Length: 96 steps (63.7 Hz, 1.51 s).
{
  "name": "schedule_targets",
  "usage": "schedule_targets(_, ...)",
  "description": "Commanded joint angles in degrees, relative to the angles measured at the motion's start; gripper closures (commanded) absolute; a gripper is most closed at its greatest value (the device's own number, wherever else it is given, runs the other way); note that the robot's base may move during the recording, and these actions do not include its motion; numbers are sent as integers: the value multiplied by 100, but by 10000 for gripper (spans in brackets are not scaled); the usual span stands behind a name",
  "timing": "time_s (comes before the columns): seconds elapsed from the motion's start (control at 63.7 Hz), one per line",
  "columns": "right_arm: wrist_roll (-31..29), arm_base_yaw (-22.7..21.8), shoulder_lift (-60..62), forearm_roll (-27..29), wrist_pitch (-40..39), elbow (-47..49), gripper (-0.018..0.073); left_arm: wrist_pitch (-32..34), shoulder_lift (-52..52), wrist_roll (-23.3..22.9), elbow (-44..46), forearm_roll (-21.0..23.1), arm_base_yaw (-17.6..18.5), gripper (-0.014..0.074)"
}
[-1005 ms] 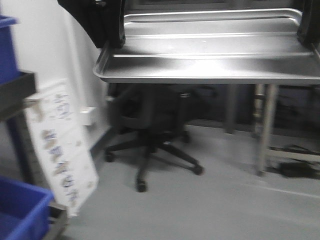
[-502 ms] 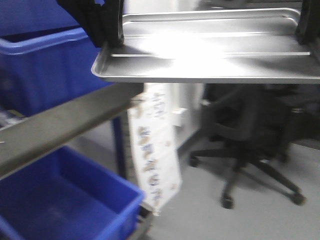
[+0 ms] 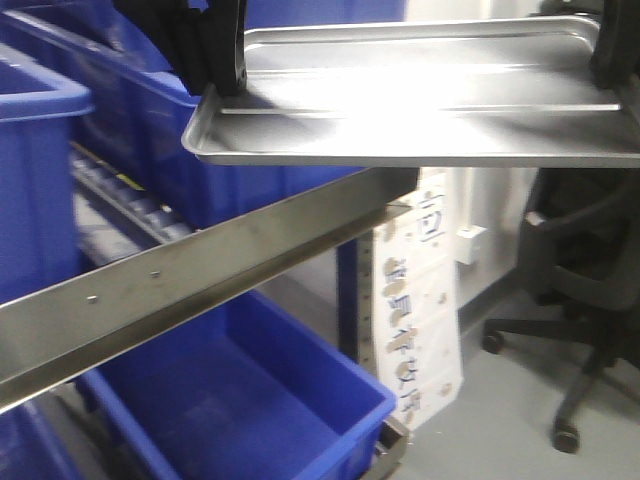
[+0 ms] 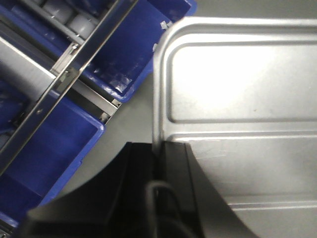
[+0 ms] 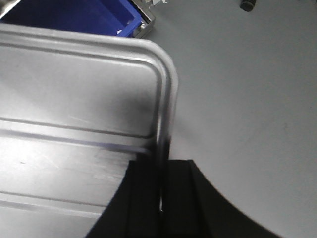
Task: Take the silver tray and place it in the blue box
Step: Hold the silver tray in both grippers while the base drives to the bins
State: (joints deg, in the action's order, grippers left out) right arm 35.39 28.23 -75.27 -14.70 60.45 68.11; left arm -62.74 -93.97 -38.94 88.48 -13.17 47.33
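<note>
**Exterior front view.** The silver tray (image 3: 420, 100) hangs level in the air at the top of the frame, resting on no worktop, with its two floor ribs running lengthwise. The left gripper (image 3: 226, 85) has its black fingers clamped on the tray's left short rim, and the right gripper (image 3: 610, 65) grips the right short rim. Below the tray, a steel rack rail (image 3: 200, 275) slants across the frame. The upper blue crates (image 3: 40, 170) sit above it and a lower blue crate (image 3: 250, 400) below; which of them is the blue box cannot be told. A printed board (image 3: 415, 300) leans beside the rack, and a black office chair (image 3: 585, 270) stands on the grey floor (image 3: 500, 420).

**Left wrist view.** The fingers (image 4: 173, 163) are shut on the tray's rim. Beside the tray's rounded corner lie grey floor, blue crates and grey rollers (image 4: 74, 22).

**Right wrist view.** The fingers (image 5: 181, 188) pinch the opposite rim, with grey floor beneath and a blue crate corner at the upper left
</note>
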Motion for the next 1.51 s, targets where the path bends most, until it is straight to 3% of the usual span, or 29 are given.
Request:
schedule_targets(0.0,-137,-5,163,-271,-132,207,503,63,281,56,162,-199,3,701)
schedule_targets(1.492,-137,-5,163,-271,-132,207,503,63,281,56,162,-199,3,701)
